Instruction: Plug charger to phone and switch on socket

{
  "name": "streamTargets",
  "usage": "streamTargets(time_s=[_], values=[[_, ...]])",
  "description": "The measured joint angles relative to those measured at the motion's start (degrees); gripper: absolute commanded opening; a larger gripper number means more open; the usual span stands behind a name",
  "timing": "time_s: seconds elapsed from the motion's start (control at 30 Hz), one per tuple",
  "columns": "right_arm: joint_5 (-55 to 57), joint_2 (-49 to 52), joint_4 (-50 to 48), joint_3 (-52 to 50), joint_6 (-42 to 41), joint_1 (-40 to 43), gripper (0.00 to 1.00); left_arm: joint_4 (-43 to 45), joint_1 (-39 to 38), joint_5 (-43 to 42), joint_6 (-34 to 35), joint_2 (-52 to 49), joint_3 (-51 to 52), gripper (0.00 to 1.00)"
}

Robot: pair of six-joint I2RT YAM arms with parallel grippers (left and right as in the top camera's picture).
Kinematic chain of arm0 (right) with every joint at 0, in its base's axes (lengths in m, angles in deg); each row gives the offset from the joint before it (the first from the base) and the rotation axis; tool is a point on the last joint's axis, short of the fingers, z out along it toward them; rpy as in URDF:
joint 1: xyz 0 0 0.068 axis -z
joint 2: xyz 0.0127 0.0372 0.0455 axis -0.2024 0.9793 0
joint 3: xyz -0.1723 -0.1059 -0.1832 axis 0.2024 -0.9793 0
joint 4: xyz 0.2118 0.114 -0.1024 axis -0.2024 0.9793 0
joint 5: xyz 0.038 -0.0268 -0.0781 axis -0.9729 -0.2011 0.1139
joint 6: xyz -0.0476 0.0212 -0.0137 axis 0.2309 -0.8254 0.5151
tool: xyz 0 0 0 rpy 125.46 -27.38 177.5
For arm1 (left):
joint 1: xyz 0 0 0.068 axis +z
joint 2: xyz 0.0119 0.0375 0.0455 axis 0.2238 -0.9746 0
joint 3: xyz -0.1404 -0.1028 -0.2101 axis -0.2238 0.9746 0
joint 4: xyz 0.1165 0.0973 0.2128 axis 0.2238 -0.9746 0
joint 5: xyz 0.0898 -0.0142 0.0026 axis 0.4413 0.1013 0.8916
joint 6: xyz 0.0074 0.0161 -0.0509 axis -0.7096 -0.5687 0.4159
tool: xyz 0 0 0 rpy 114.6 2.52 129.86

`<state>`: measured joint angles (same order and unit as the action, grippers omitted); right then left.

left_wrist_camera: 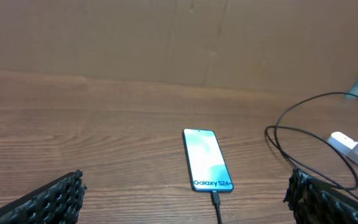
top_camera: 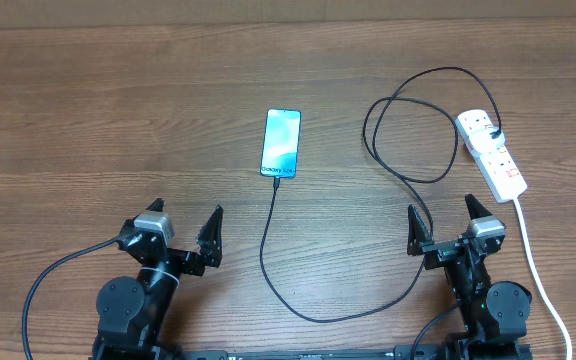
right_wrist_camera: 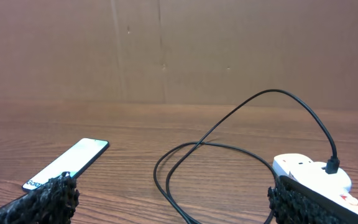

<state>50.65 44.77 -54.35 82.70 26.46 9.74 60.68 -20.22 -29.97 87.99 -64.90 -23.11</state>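
Both grippers hover over the near edge of the table and hold nothing. The left gripper and the right gripper each have their jaws spread wide. In the wrist views only the ends of their black, ribbed fingers show, cut off by the bottom of the frame. The phone lies flat and face up at mid-table, a slim rectangle with a glossy teal screen and a thin dark bezel. In the right wrist view its near end is hidden behind a finger. The charger, a thin black cable, meets the phone's near short edge. How deeply the connector sits there is too small to make out. From the phone the cable sweeps toward the robot, curves right, passes close by the right gripper and loops loosely before reaching the socket. This is a white plastic strip lying far right, and the black plug stands in a white adapter plugged in near its far end. Its red switches are tiny, so their position cannot be told. In the left wrist view the strip is cut off at the frame's edge. A thick white cord runs from the strip's near end toward the robot and out of the frame. The table is brown wood grain, and plain brown board stands behind it.
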Motion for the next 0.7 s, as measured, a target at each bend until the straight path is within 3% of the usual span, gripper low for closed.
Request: streamTargets(time_s=[0.47, 0.7], values=[[0.0, 0.0, 0.0, 0.0, 0.0, 0.0, 1.00, 1.2, 1.0, 1.7, 0.0, 3.0, 0.3, 0.99], [0.0, 0.0, 0.0, 0.0, 0.0, 0.0, 1.00, 9.4, 2.5, 2.0, 1.7, 5.9, 5.7, 1.00]])
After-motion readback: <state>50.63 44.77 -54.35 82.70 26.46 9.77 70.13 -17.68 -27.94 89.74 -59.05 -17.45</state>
